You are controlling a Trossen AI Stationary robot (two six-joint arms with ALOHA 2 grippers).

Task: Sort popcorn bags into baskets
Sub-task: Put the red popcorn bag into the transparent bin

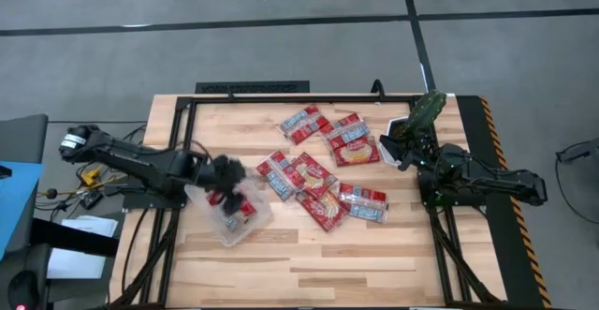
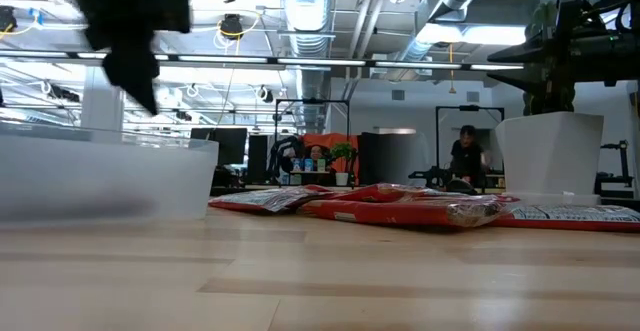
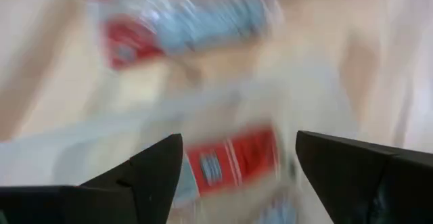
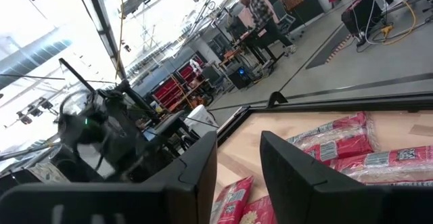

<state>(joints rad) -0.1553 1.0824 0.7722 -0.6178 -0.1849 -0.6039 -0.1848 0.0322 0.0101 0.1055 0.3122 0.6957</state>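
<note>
Popcorn bags (image 1: 323, 174): most lie loose mid-table, only one or two in the clear basket (image 1: 234, 218) front-left. Left gripper (image 1: 225, 184) hangs over basket, fingers wide, empty. Right gripper (image 1: 426, 165) waits by plant pot (image 1: 402, 127), fingers apart, empty. Sorting barely begun.

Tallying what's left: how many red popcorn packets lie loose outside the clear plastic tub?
7 loose red flat popcorn packets: one far-centre, two just right of it, four overlapping in the middle; overlaps may hide more. Another lies inside the clear plastic tub.
</note>
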